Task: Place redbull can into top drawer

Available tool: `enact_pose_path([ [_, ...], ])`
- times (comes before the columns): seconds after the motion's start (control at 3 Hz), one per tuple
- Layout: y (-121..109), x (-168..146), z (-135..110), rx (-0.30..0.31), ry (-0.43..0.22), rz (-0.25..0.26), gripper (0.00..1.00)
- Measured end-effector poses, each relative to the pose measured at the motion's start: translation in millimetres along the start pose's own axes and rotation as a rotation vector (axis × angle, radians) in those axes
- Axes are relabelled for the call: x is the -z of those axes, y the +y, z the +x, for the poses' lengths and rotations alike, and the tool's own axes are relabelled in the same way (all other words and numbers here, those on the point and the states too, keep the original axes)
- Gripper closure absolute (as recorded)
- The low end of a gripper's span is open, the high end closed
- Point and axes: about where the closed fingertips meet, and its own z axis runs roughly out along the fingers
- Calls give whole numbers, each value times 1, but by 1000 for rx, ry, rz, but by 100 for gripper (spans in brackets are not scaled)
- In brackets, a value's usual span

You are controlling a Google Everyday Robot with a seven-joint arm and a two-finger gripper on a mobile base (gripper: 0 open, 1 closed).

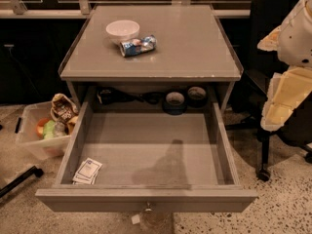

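The redbull can [138, 46] lies on its side on the grey table top [195, 43], touching the front right of a white bowl [123, 29]. The top drawer [146, 199] is pulled wide open below it, with a small metal lock at the centre of its front panel. The drawer floor [156, 145] is mostly bare. My gripper [285, 94] is a cream and white shape at the right edge of the camera view. It is off the table's right side, well away from the can, and holds nothing that I can see.
Small paper packets [87, 171] lie in the drawer's front left corner. Tape rolls [174, 101] and dark items sit at its back. A clear plastic bin [41, 130] of snacks stands on the floor at left. A black office chair [265, 130] stands at right.
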Motion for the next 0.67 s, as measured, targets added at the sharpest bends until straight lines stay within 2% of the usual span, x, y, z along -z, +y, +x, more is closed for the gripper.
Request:
enact_pose_path([
  [0.33,0,0,0,0,0,0,0],
  [0.67,-4,-3,-8,-23,-37,7,0],
])
